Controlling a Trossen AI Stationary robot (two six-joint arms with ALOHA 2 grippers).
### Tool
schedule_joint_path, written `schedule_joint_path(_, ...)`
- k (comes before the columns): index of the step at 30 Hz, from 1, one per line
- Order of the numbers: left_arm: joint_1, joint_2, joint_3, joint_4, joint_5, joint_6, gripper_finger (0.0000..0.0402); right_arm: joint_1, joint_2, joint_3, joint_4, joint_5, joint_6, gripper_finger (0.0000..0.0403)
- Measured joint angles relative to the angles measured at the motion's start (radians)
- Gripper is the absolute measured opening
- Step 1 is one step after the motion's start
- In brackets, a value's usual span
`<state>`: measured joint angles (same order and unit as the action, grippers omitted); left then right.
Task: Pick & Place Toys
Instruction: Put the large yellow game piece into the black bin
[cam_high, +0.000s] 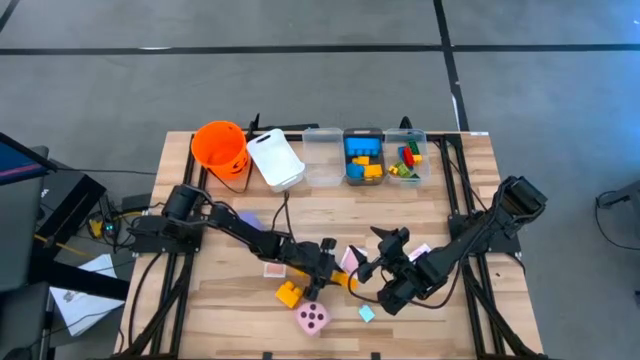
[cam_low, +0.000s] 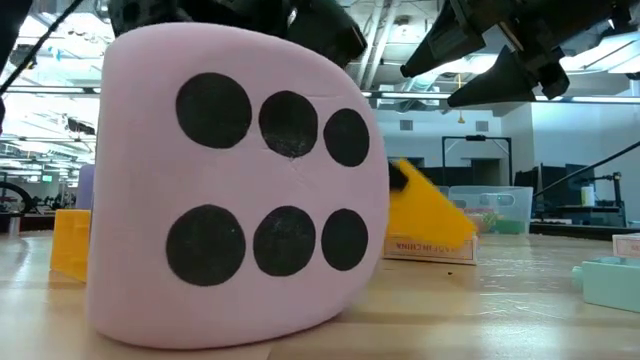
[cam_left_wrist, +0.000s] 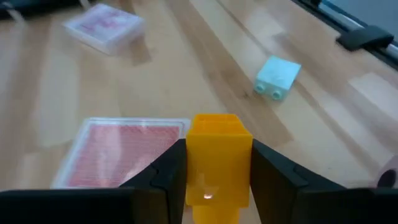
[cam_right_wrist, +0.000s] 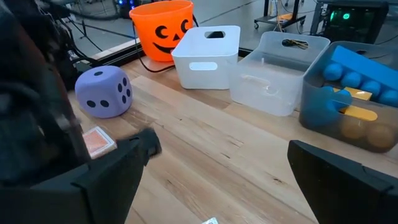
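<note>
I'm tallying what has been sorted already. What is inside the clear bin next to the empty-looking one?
The clear bin holds a big blue brick on top, with a yellow piece and something orange-brown below it. Whatever lies deeper, behind its cloudy wall, cannot be made out.

You see a pink die (cam_low: 235, 190) with 6 black dots, a purple die (cam_right_wrist: 104, 92) with darker dots, a yellow brick (cam_left_wrist: 216, 163), a pale teal brick (cam_left_wrist: 277, 77), a red-patterned card (cam_left_wrist: 121, 152), an orange bucket (cam_right_wrist: 161, 28) with a black face, and a white bin (cam_right_wrist: 206, 55).
</note>
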<state>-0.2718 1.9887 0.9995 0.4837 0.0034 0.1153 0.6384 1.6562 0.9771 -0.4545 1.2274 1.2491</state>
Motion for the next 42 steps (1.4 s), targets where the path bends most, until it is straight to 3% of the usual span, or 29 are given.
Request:
schedule_joint_path(4,0.001,-0.104,0.001,-0.096,-0.09,0.001,0.0129,0.0,0.0,0.0,0.016,0.001,0.012,0.0384)
schedule_joint_path(8,0.016,-0.226,0.0,-0.258,-0.304,0.049,0.0129,0.004,0.0,0.0,0.065,0.013,-0.056,0.0384)
schedule_joint_path(12,0.085,-0.311,-0.015,-0.263,-0.458,0.071,0.0129,0.01,0.0,0.004,0.153,0.033,-0.169,0.0384)
schedule_joint_path(18,0.29,-0.333,-0.016,-0.148,-0.429,0.069,0.0129,0.017,0.0,0.047,0.271,0.03,-0.388,0.0384)
schedule_joint_path(24,0.5,-0.278,-0.016,0.084,-0.194,0.004,0.0129,0.023,0.0,0.05,0.392,0.027,-0.538,0.0384)
schedule_joint_path(32,0.559,-0.092,0.134,0.122,-0.048,0.012,0.0129,0.009,0.0,0.05,0.381,0.026,-0.552,0.0384)
schedule_joint_path(37,0.56,0.021,0.268,0.12,-0.156,0.04,0.014,0.001,0.0,0.05,0.378,-0.013,-0.551,0.0384)
schedule_joint_path(42,0.566,0.036,0.293,0.108,-0.297,0.061,0.0248,0.003,0.0,0.05,0.377,-0.034,-0.551,0.0384)
